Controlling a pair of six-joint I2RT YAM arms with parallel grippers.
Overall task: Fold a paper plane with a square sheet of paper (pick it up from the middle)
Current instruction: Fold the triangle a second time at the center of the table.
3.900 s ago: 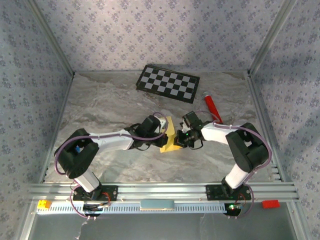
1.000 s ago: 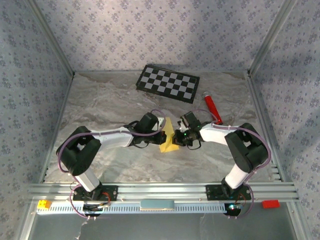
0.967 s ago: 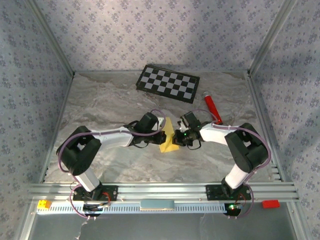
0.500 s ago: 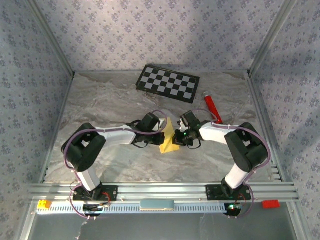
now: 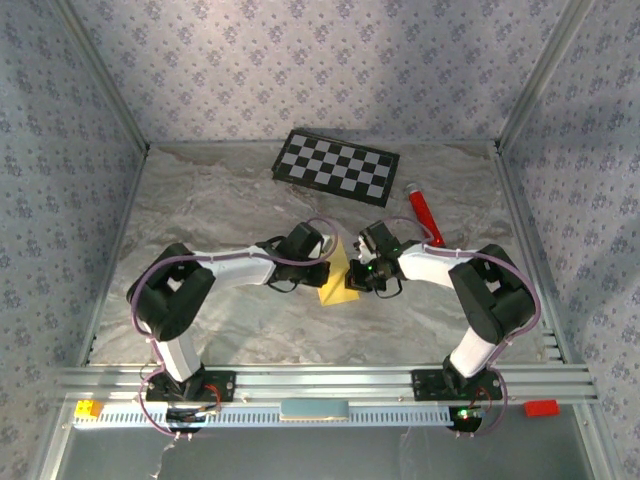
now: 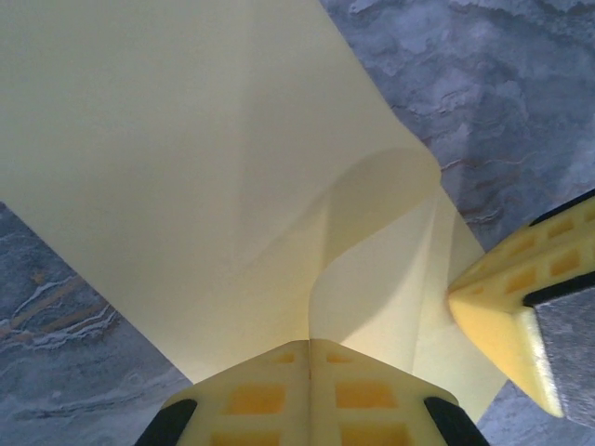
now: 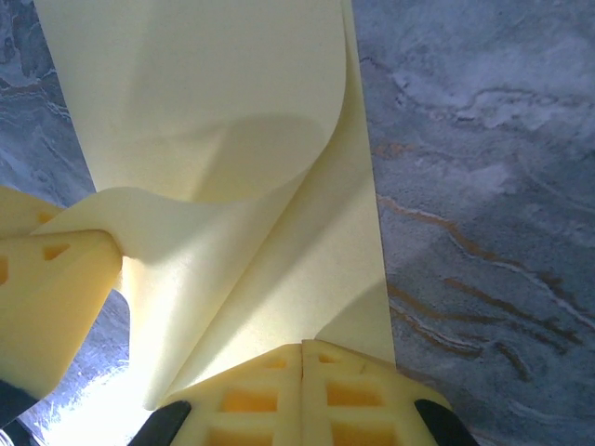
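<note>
We start at the left gripper point(image 5: 320, 266). Its yellow pads point(image 6: 251, 400) are pressed together on one edge of the square sheet of paper point(image 5: 338, 284). The sheet lies on the marbled table point(image 5: 200, 220) near the middle, between the two arms. It carries a lengthwise crease, and one flap curls over another. We judge the folding begun but far from a pointed dart: the nose and wing folds are not yet made. Further right, the right gripper point(image 5: 362, 270) is likewise clamped on the sheet's opposite edge. We find no writing: the sheet is plain, and neither the checkerboard panel point(image 5: 336, 166) nor the red tube point(image 5: 422, 213) at the back bears any label we can read.
</note>
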